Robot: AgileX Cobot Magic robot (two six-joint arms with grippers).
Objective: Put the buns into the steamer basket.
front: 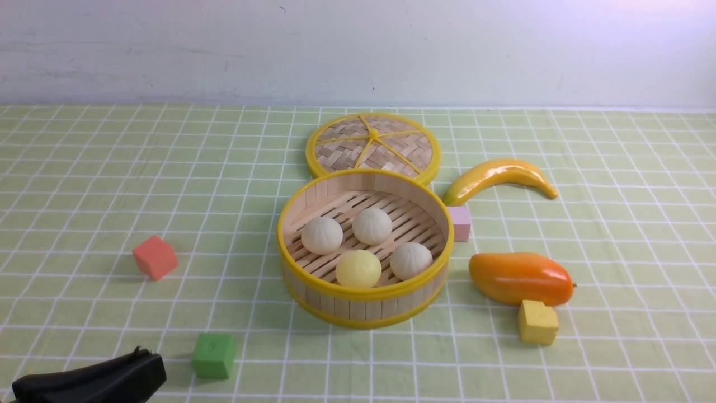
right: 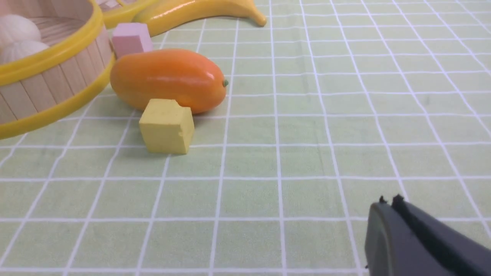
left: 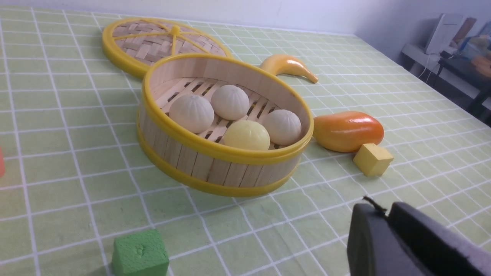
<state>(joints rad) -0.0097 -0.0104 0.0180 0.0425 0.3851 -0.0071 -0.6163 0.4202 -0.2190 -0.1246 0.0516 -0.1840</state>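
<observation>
The round bamboo steamer basket [front: 363, 291] with yellow rims stands mid-table. Inside it lie three off-white pleated buns [front: 321, 235] [front: 372, 225] [front: 411, 260] and one smooth pale yellow bun [front: 358, 268]. The left wrist view shows the same basket [left: 226, 151] with the yellow bun [left: 246, 135] nearest its front wall. My left gripper [front: 148, 355] [left: 385, 211] is raised at the front left, well clear of the basket, jaws together and empty. My right gripper [right: 389, 203] is shut and empty over bare cloth; it is out of the front view.
The woven lid [front: 373, 144] lies flat behind the basket. A banana [front: 498, 174], pink cube [front: 460, 223], mango [front: 519, 277] and yellow cube [front: 537, 322] lie to its right. A red cube [front: 155, 257] and green cube [front: 213, 355] lie to its left, the green one beside my left gripper.
</observation>
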